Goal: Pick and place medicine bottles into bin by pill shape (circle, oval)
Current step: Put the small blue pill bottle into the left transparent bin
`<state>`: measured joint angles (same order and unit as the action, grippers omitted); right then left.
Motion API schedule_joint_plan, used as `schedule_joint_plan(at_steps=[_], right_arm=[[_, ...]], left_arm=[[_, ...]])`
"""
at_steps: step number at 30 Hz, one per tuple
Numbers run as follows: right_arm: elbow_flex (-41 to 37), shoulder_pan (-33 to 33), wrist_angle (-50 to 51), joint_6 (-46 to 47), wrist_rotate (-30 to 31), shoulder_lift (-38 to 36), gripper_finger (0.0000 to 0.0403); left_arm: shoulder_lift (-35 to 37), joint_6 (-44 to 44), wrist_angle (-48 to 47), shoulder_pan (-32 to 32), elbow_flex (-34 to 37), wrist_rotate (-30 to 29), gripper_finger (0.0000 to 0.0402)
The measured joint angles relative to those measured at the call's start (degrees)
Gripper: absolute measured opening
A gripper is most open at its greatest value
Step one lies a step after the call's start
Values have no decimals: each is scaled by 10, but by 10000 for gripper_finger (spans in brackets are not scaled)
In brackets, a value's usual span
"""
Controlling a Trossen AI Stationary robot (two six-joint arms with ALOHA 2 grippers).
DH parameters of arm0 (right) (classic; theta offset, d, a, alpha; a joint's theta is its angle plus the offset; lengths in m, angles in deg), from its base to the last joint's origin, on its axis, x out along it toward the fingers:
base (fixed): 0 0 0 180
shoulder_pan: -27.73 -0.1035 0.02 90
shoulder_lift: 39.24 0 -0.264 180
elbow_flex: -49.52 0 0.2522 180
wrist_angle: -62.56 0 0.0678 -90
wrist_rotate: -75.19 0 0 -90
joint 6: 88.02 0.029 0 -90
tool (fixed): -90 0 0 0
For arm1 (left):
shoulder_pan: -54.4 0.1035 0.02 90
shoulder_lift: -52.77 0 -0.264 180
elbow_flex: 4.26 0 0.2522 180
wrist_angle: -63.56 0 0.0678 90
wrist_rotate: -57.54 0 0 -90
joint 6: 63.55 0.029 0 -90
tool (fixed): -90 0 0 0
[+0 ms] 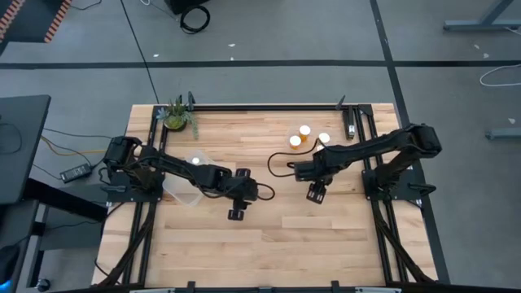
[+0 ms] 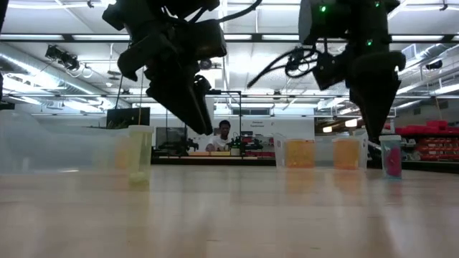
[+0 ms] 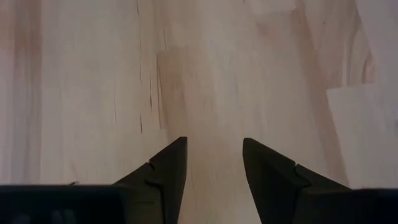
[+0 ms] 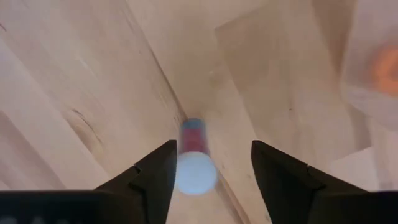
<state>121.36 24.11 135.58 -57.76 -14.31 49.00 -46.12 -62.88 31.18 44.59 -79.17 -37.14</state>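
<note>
left gripper [image 1: 235, 213]: fingers spread, only bare pale wooden worktop [image 1: 269, 244] below
right gripper [image 1: 315, 195]: fingers apart, straddling small white-capped red bottle [image 4: 194, 163]
labels: none readable

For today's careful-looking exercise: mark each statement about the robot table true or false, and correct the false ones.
1. The left claw is open over bare wood. True.
2. A white-capped bottle stands between the right claw's fingers. True.
3. The potted plant sits at the table's front right corner. False: it is at the far left corner.
4. The clear bin lies under the right arm. False: it lies by the left arm.
5. Three white-capped bottles are grouped at the far right side of the table. True.
</note>
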Motion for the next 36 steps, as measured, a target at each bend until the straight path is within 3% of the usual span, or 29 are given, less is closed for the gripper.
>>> schedule_joint_plan(at_steps=[11, 19, 28, 36], right_arm=[[-10, -56, 34, 54, 44, -95, 237], [-121, -153, 2, 167, 60, -131, 237], [-251, -295, -156, 305, 221, -195, 237], [-325, -365, -247, 390, 353, -184, 236]], left_arm=[[-1, 4, 3, 0, 0, 0, 163], [-1, 0, 0, 0, 0, 0, 164], [-1, 0, 0, 1, 0, 0, 165], [-1, 0, 0, 1, 0, 0, 165]])
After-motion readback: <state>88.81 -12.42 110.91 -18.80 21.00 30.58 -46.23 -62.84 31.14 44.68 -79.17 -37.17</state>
